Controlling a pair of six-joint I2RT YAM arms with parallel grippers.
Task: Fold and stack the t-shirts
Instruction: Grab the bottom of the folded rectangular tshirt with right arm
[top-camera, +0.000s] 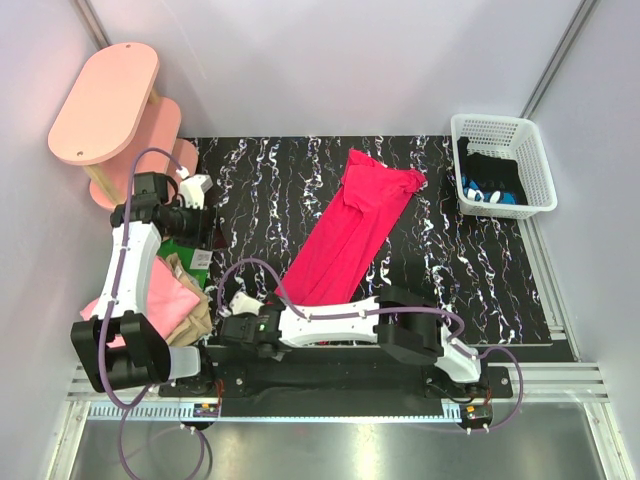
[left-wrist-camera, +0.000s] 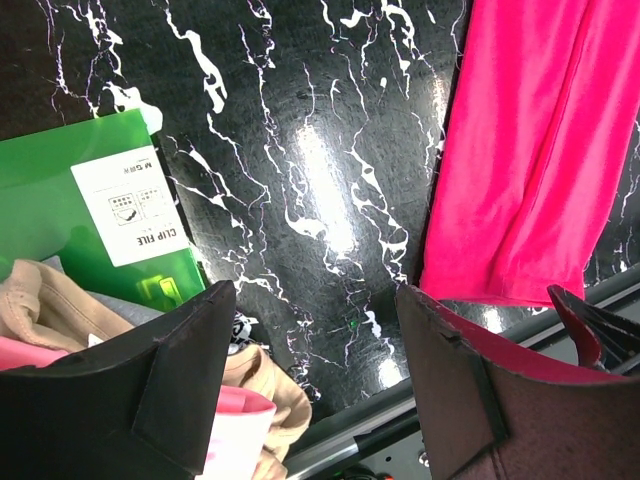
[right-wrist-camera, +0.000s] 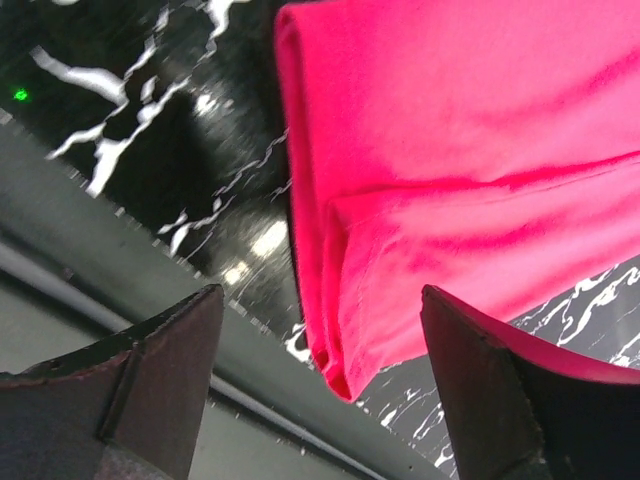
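The crimson-pink t-shirt (top-camera: 350, 230) lies as a long strip on the middle of the table (top-camera: 480, 270). The right gripper (right-wrist-camera: 320, 292) hangs released at its near end, probably to fold it. The left gripper (left-wrist-camera: 315, 290), also released, hovers far left.

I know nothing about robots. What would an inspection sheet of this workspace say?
Surface: black marbled table.
Job's things: crimson t-shirt folded lengthwise, lying diagonally; light pink t-shirt and tan t-shirt heaped at left edge.
Clutter: green clip file; white basket holding dark items.
Grippers: left fingers open, empty; right fingers open over the crimson shirt's near end.
Cables: purple cables looping along both arms.
Surroundings: pink oval shelves, pale walls.
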